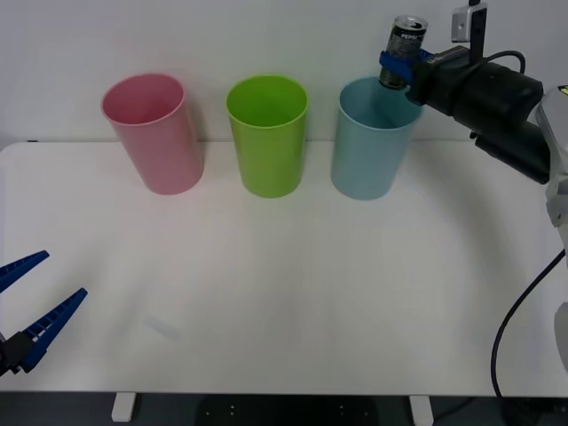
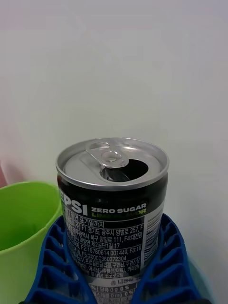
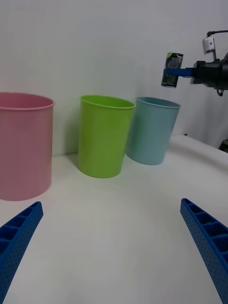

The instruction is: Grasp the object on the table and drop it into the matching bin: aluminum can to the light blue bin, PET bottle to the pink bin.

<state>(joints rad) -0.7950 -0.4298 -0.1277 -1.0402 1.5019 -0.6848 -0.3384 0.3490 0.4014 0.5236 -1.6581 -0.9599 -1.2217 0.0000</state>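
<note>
The aluminum can [image 1: 407, 39], silver-grey with a dark label and an opened pull-tab top, hangs upright in the air above the far right rim of the light blue bin [image 1: 367, 151]. My right gripper [image 1: 397, 69] is shut on the can's lower body; its blue fingers [image 2: 52, 266] hug the can [image 2: 114, 204] on both sides. From the left wrist view the can [image 3: 172, 70] sits just above the light blue bin [image 3: 152, 130]. The pink bin [image 1: 155, 133] stands at the far left of the white table [image 1: 284, 293]. My left gripper [image 1: 31, 311] rests open at the table's near left edge.
A lime green bin [image 1: 268, 133] stands between the pink and light blue bins; its rim [image 2: 23, 209] shows beside the can in the right wrist view. A white wall rises right behind the bins. A black cable [image 1: 524, 311] hangs at the table's right edge.
</note>
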